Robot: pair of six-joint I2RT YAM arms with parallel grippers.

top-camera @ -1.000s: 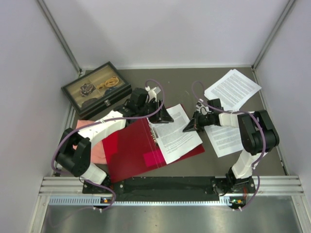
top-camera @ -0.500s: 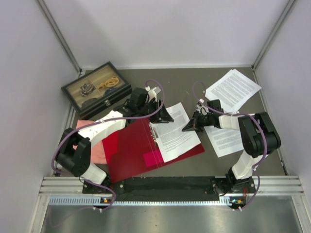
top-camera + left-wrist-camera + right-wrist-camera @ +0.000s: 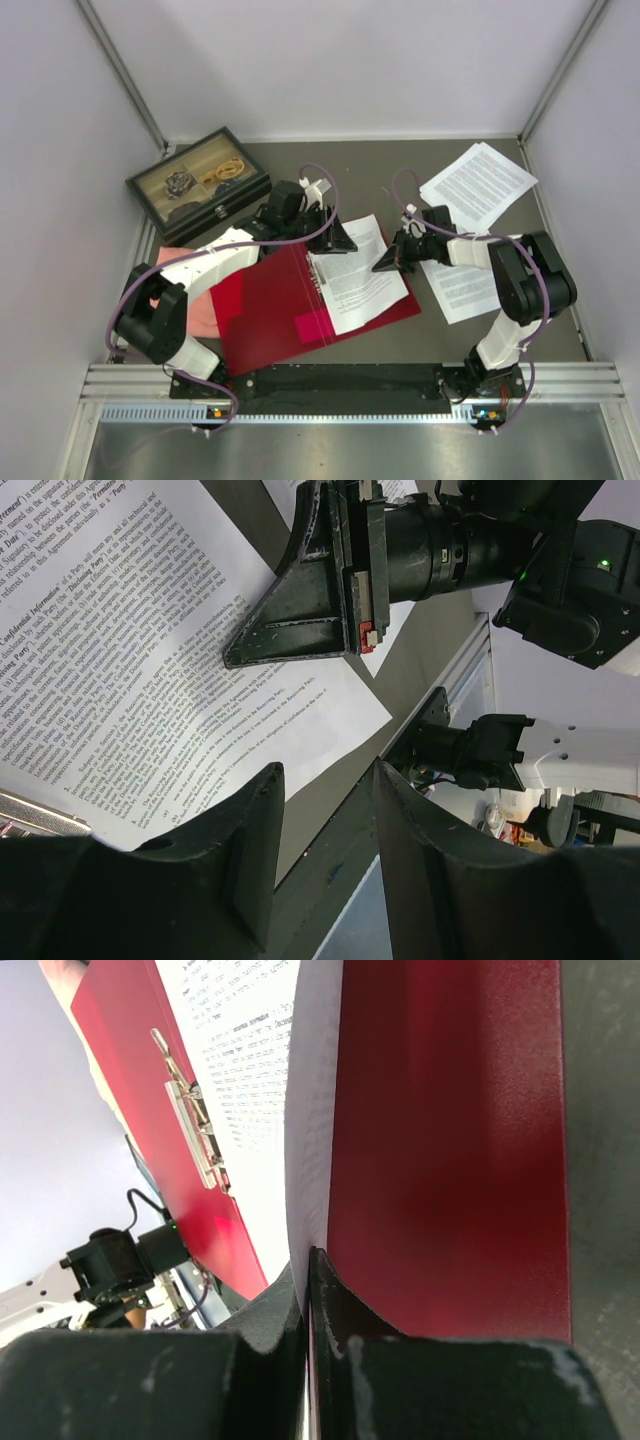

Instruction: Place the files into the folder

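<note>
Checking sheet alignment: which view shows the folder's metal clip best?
Right wrist: the metal clip shows full length on the red folder, beside the sheet. Left wrist catches only its edge; top view barely resolves it.

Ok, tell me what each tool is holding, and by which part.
The right tool is shut on the edge of a printed sheet that lies in the open red folder. The left tool stands open over that sheet, holding nothing.
</note>
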